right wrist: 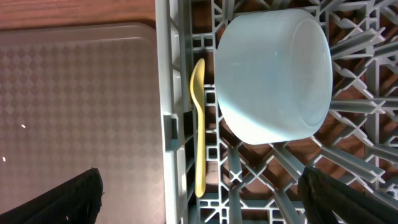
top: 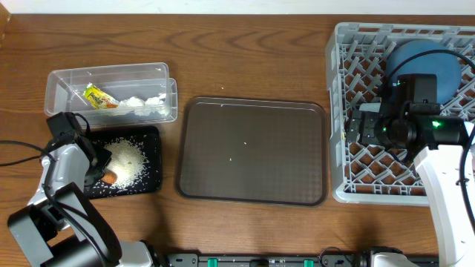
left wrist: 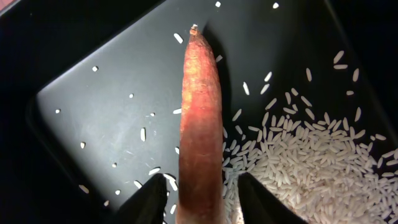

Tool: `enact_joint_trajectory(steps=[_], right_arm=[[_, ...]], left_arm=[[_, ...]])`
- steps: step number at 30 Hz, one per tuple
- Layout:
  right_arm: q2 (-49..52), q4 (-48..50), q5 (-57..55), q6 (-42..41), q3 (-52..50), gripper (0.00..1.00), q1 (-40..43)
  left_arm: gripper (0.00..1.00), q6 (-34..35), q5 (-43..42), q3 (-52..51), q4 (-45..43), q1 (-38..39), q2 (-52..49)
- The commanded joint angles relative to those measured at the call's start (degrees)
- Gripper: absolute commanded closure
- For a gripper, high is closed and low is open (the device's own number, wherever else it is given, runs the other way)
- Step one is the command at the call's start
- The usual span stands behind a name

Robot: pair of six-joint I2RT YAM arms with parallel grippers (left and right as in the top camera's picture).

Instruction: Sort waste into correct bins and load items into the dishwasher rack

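Observation:
The orange carrot piece [left wrist: 200,124] lies in the black tray [left wrist: 112,81] beside a heap of white rice [left wrist: 311,162]. My left gripper [left wrist: 200,186] is open, with a finger on each side of the carrot and a gap at both. In the overhead view it [top: 100,172] hangs over the tray [top: 151,144], carrot [top: 109,176] and rice [top: 126,159]. My right gripper [right wrist: 202,193] is open and empty above the grey rack [right wrist: 171,93]. The rack holds an overturned pale-blue cup [right wrist: 273,74], a yellow spoon [right wrist: 199,124] and the dark-blue plate [top: 423,63].
The clear tub [top: 59,85] at the back left holds the yellow-green wrapper [top: 99,96] and white paper wads [top: 145,102]. The brown serving tray [top: 252,152] lies between the bins and the rack [top: 338,111].

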State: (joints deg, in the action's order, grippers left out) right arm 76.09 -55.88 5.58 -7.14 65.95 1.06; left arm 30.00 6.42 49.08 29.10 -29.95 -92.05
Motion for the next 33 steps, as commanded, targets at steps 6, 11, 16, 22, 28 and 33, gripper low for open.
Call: enact_joint_trajectory(steps=[6, 11, 16, 22, 28, 33], right_arm=[[0.0, 0.0, -0.2, 0.6, 0.6, 0.01, 0.5], [0.0, 3.0, 3.1, 0.6, 0.6, 0.01, 0.4], [1.0, 8.9, 9.9, 2.1, 0.6, 0.01, -1.2], [5.7, 5.1, 9.1, 2.3, 1.2, 0.01, -1.5], [3.7, -0.9, 7.5, 2.5, 1.8, 0.01, 3.6], [-3.1, -2.7, 3.3, 2.5, 1.7, 0.01, 6.3]], left_arm=[[0.43, -7.0, -6.2, 1.9, -0.1, 0.3, 3.7], [0.25, -13.1, -12.5, 5.0, -0.2, 4.7, 10.3], [0.14, -22.3, -17.0, 7.0, 0.5, 15.9, 14.3], [0.12, -26.9, -16.9, 10.1, 14.3, 27.8, 12.8], [0.11, -27.6, -17.2, 14.4, 29.1, 26.9, 15.1], [0.11, -29.2, -17.4, 13.1, 28.7, 26.8, 23.3]])
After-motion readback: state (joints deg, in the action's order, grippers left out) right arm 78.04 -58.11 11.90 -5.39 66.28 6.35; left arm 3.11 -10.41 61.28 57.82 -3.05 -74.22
